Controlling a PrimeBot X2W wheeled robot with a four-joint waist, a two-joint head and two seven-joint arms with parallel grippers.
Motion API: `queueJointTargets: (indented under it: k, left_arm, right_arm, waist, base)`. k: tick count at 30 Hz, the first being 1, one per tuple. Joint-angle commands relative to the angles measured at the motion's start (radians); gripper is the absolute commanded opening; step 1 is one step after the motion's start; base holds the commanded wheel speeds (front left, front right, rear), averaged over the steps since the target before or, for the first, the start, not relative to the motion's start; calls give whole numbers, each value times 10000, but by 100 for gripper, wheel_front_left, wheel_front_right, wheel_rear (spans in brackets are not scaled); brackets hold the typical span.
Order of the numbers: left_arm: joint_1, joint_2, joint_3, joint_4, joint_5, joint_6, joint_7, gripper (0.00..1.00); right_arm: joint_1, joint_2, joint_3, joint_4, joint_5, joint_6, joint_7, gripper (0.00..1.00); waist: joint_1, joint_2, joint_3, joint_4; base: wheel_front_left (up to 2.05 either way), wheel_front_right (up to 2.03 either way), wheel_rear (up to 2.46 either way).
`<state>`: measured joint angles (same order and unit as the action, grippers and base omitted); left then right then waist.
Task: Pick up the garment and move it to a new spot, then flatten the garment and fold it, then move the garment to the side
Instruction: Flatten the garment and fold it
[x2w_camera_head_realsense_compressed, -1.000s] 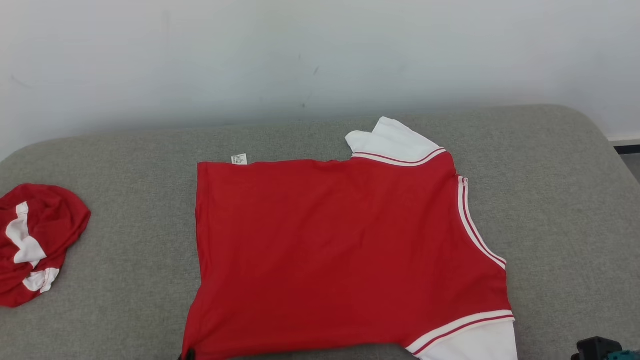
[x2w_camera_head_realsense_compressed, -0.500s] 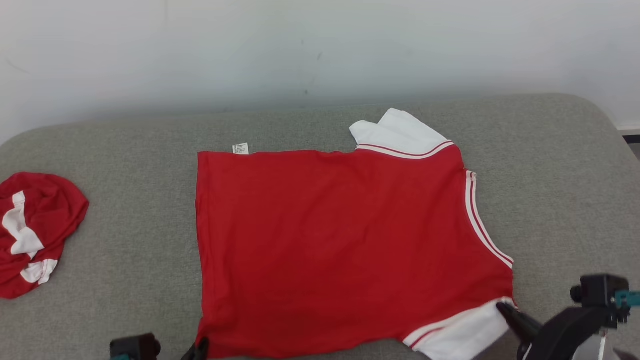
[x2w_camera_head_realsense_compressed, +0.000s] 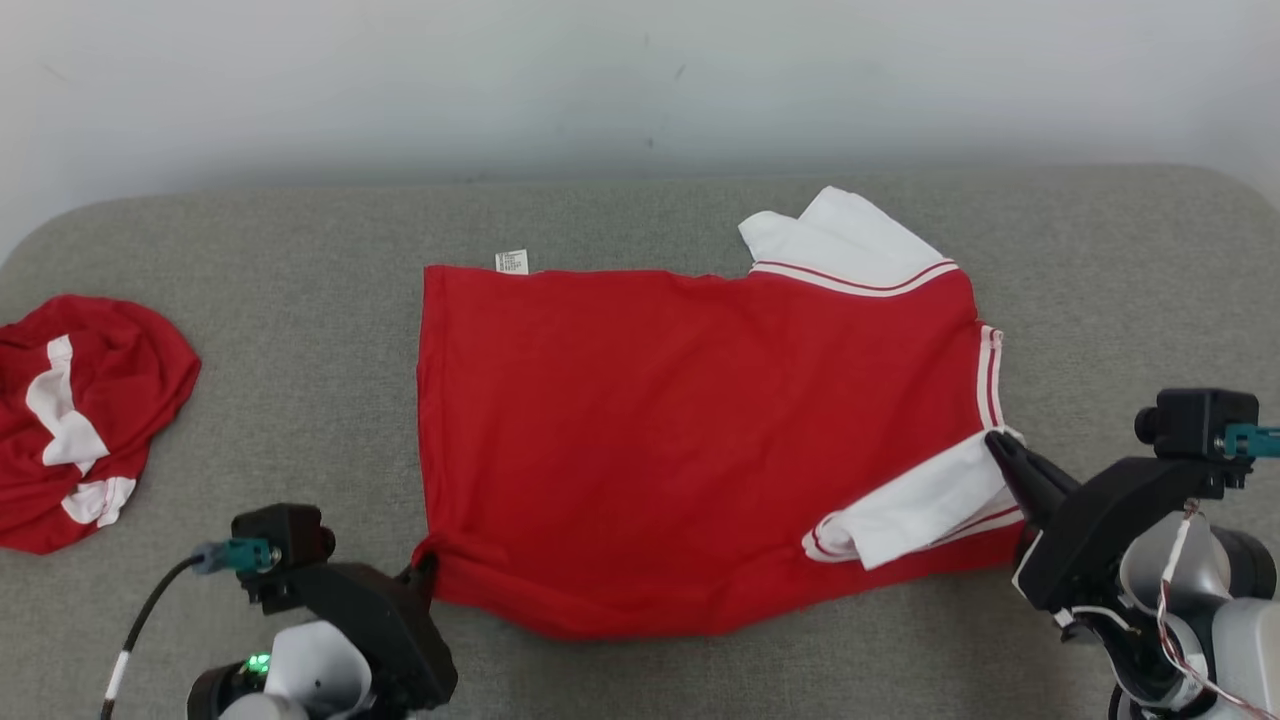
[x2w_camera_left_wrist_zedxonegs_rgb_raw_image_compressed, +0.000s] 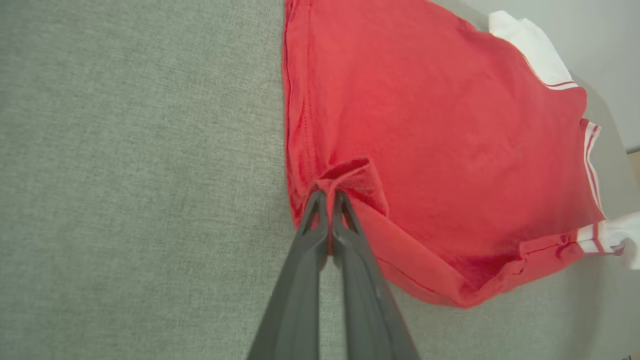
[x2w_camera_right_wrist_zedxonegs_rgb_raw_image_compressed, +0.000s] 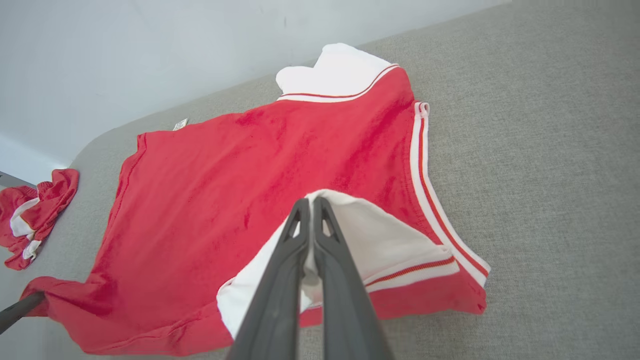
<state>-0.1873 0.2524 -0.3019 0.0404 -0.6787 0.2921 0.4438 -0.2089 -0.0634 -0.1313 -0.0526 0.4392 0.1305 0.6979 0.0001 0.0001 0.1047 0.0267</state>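
One red garment (x2w_camera_head_realsense_compressed: 690, 430), spread mid-cushion (x2w_camera_head_realsense_compressed: 250, 300). Left gripper (x2w_camera_left_wrist_zedxonegs_rgb_raw_image_compressed: 327, 195) pinched shut on its hem corner, right gripper (x2w_camera_right_wrist_zedxonegs_rgb_raw_image_compressed: 311, 202) clamped on its white sleeve (x2w_camera_head_realsense_compressed: 920, 505), both toward cushion's near edge. Risk: uneven pull slips a thin pinch, skewing the fold. Crumpled spare (x2w_camera_head_realsense_compressed: 80, 420) at cushion's left end.

Slim dark-grey fingers (x2w_camera_left_wrist_zedxonegs_rgb_raw_image_compressed: 300, 280) taper from black mounts (x2w_camera_head_realsense_compressed: 1100, 520). Each black camera block (x2w_camera_head_realsense_compressed: 1195, 420) bears a teal plug (x2w_camera_head_realsense_compressed: 1250, 440); the left forearm's pale shell (x2w_camera_head_realsense_compressed: 320, 675) shows a green light (x2w_camera_head_realsense_compressed: 258, 663).

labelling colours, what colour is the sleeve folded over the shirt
The sleeve is white with a thin red stripe; clearest in right wrist view.
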Motion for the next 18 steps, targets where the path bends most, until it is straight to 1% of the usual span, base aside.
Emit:
queueJointTargets:
  k: [1,8,11,13,18]
  left_arm:
    - [-193,-66,43,90,-68,82,18,0]
    - [-929,-443,125,846,-41,342,-186,0]
    - [-1160,-535,128,1193,-18,340,-302,0]
    - [-1320,-574,147,1426,-1,375,-350,0]
    - [-1764,-525,127,1987,140,416,-392,0]
  right_arm:
    - [-142,-127,60,136,-92,3,-156,0]
    - [-869,-609,591,1005,-400,3,-1547,0]
    - [-1076,-817,774,1365,-453,3,-2098,0]
    - [-1213,-976,837,1605,-586,3,-2496,0]
    - [-1500,-1056,971,2159,-866,1,-3342,0]
  waist:
    - [-1,-1,143,66]
    - [-1,-1,521,132]
    - [-1,-1,640,146]
    - [-1,-1,705,155]
    - [-1,-1,854,124]
  base:
    - [0,0,0]
    - [0,0,0]
    - [0,0,0]
    - [0,0,0]
    - [0,0,0]
